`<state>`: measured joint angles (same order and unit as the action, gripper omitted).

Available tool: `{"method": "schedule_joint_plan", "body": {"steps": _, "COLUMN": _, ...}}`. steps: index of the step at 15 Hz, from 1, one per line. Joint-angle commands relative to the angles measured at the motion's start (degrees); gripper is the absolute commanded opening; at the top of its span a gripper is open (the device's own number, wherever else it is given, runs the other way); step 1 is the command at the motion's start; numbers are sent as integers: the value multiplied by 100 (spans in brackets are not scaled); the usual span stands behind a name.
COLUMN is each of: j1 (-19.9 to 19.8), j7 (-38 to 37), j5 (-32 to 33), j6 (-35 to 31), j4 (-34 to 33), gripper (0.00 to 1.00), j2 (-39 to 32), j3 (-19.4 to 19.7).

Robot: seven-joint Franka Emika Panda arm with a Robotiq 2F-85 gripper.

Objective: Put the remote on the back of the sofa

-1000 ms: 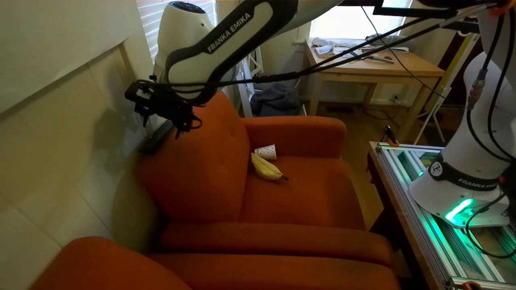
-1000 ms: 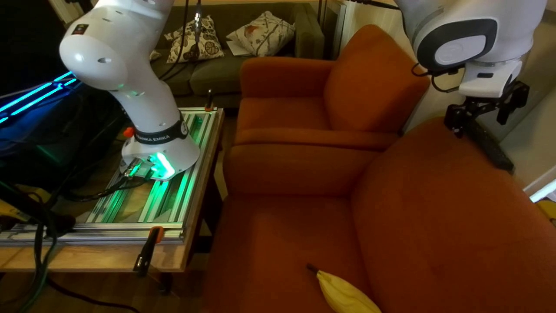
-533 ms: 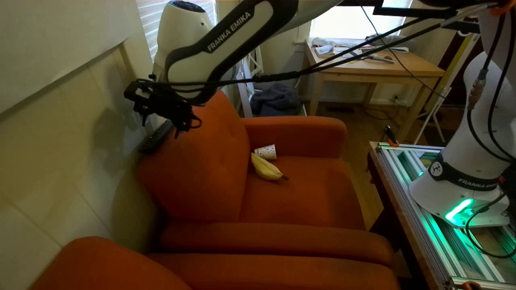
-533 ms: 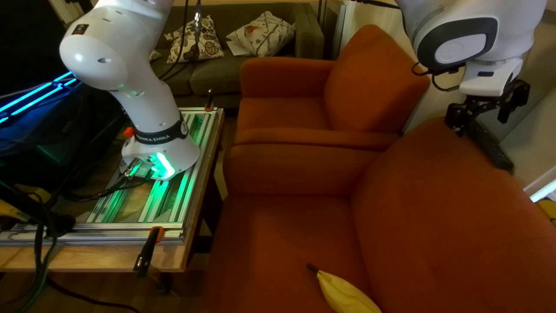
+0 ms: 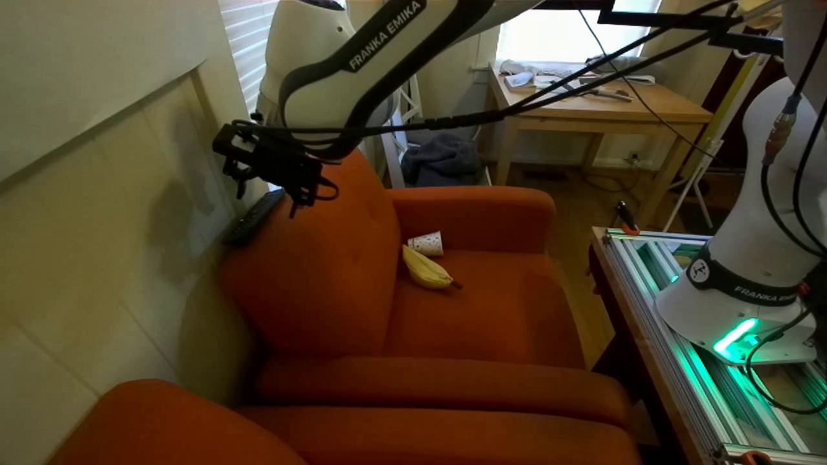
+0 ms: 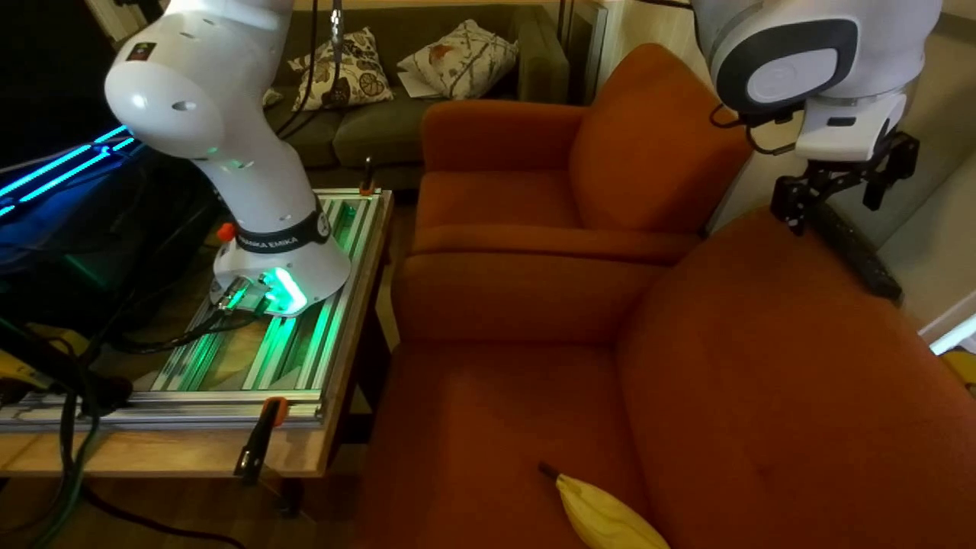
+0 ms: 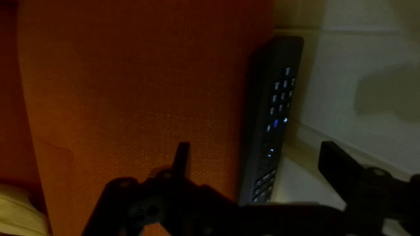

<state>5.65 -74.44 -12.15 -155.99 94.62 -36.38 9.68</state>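
The remote (image 5: 253, 219) is a slim black bar lying along the top edge of the sofa's back, by the wall. It also shows in an exterior view (image 6: 858, 255), and its buttons show in the wrist view (image 7: 265, 131). The sofa (image 5: 323, 284) is orange-red with a padded back, also in an exterior view (image 6: 793, 366). My gripper (image 5: 266, 201) is just above the remote, also in an exterior view (image 6: 834, 217). In the wrist view, my gripper (image 7: 255, 146) is open, with one finger on each side of the remote and gaps between. It holds nothing.
A yellow banana (image 5: 428, 270) and a patterned paper cup (image 5: 426, 244) lie on the seat. A wall (image 5: 129, 226) stands close behind the sofa's back. A similar orange seat (image 6: 656, 152) stands alongside. The robot's table (image 6: 305, 450) is in front.
My gripper has moved slightly up and away from the wall. The remote stays on the sofa's back, with its buttons showing more than a second ago.
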Motion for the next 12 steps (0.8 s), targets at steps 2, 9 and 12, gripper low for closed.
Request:
{"method": "schedule_joint_plan", "body": {"steps": 2, "j1": -51, "j7": 387, "j5": 114, "j6": -29, "j4": 872, "gripper": 100, "j2": 669, "j3": -95}}
{"method": "schedule_joint_plan", "body": {"steps": 9, "j1": -134, "j7": 1630, "j5": 278, "j6": 43, "j4": 1887, "gripper": 100, "j2": 1553, "j3": -214}}
{"method": "schedule_joint_plan", "body": {"steps": 12, "j1": -151, "j7": 2273, "j5": 352, "j6": 204, "j4": 2231, "gripper": 100, "j2": 1877, "j3": -258}}
